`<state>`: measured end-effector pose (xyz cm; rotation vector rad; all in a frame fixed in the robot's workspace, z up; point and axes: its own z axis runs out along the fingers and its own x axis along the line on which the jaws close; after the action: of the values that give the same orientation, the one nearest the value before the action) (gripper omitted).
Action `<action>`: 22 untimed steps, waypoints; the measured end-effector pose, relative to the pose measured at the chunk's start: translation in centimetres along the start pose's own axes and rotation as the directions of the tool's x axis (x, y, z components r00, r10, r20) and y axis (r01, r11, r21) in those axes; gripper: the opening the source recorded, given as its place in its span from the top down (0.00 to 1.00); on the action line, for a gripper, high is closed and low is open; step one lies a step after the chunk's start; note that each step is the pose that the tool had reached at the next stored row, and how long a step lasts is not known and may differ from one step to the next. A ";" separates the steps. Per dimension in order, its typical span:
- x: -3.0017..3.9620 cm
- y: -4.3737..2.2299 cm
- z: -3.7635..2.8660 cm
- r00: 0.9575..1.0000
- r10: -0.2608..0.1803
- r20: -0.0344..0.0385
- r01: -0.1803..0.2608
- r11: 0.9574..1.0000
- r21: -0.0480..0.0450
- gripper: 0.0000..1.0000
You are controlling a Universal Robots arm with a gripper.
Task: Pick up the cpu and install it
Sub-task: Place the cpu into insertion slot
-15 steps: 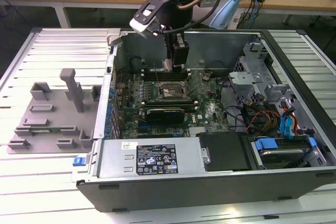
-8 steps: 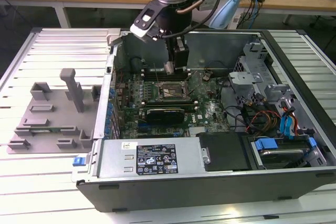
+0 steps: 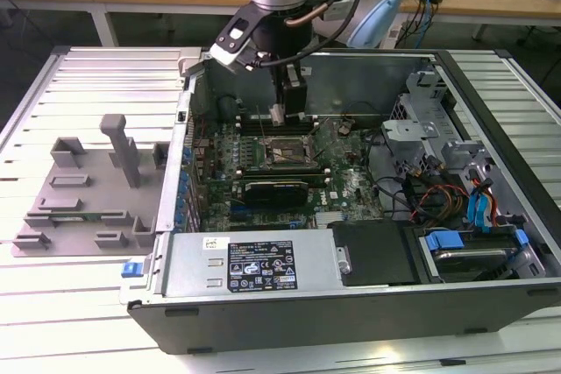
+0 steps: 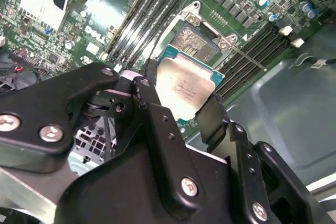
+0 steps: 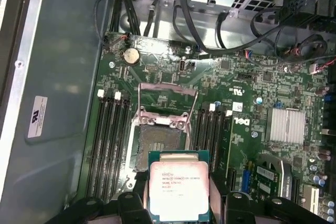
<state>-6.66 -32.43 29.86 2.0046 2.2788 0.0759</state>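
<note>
1. Exterior view: I'm watching the arm reach down into the open black-and-grey metal computer case (image 3: 351, 313), which lies on its side on the white slatted table (image 3: 53, 321).
2. The black gripper (image 3: 283, 112) hangs over the green motherboard (image 3: 351, 186), just to the far-wall side of the square black-framed socket (image 3: 282, 153). The pale sliver at its tips is the small flat square cpu (image 3: 278, 115) with the silvery metal top.
3. On the exterior view's left, a grey plastic fixture (image 3: 88, 190) sits on the table, right beside the case.
4. Second wrist view: this close I can see the hold. The gripper is clamped on the cpu, black fingers (image 4: 212, 119) pressing two opposite edges.
5. The chip is held up above the board. Its far corner overlaps the socket's near edge in this view, and the socket's contact field beyond it is bare.
6. First wrist view: the cpu shows top side up, held between the fingers just beside the socket and not seated in it.
7. The socket's thin metal load frame (image 5: 167, 90) stands flipped open, and long black memory slots (image 5: 110, 140) run along both sides of the socket.
8. A round silver coin battery (image 5: 130, 54) sits farther up the board. A finned silver heatsink (image 5: 286, 124) lies off to one side, apart from the socket.
</note>
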 end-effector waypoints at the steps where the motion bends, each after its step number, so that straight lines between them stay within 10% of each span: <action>1: 0.08 -0.14 0.08 1.000 0.003 0.000 -0.003 1.000 0.000 0.46; 22: 0.41 -0.47 1.16 1.000 0.027 0.001 -0.027 1.000 0.001 0.46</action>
<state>-7.05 -32.12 28.64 2.0360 2.2512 0.0753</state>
